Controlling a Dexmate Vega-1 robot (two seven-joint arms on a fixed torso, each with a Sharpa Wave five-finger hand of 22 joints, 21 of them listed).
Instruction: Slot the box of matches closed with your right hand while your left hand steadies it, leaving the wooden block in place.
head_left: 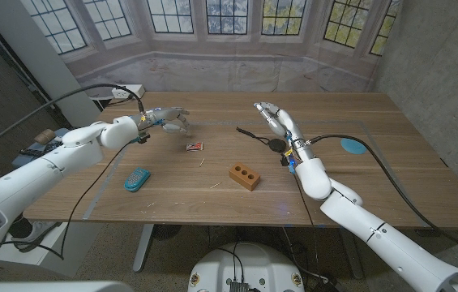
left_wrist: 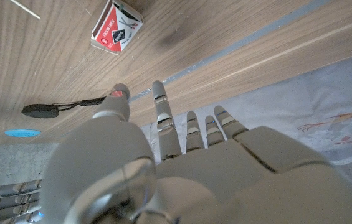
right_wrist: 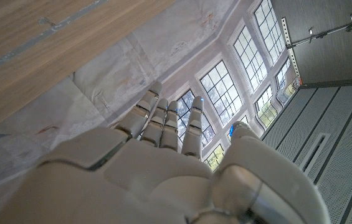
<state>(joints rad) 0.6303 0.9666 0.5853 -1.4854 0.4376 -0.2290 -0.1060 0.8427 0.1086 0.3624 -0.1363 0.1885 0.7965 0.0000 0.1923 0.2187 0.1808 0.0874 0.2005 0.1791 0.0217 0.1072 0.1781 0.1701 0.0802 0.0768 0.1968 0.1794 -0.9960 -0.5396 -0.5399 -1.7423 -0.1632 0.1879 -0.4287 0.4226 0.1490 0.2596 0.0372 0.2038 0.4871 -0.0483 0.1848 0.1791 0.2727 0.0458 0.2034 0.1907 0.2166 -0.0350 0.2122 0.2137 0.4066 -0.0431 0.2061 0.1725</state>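
Note:
A small red and white matchbox (head_left: 194,147) lies on the wooden table (head_left: 391,170) near the middle; the left wrist view shows the matchbox (left_wrist: 116,27) with its printed label up. My left hand (head_left: 168,119) hovers open, fingers spread, just behind and left of the box and apart from it. In its own wrist view the left hand (left_wrist: 163,162) holds nothing. My right hand (head_left: 276,119) is raised open, right of the box, fingers stretched toward the back. The right hand (right_wrist: 163,162) is empty. A brown wooden block (head_left: 245,176) with three holes sits nearer the front.
A teal oval object (head_left: 137,179) lies at front left. A black disc with a cord (head_left: 276,145) sits under my right wrist, and a blue round patch (head_left: 353,146) marks the table at right. Loose matches (head_left: 202,162) lie scattered near the box.

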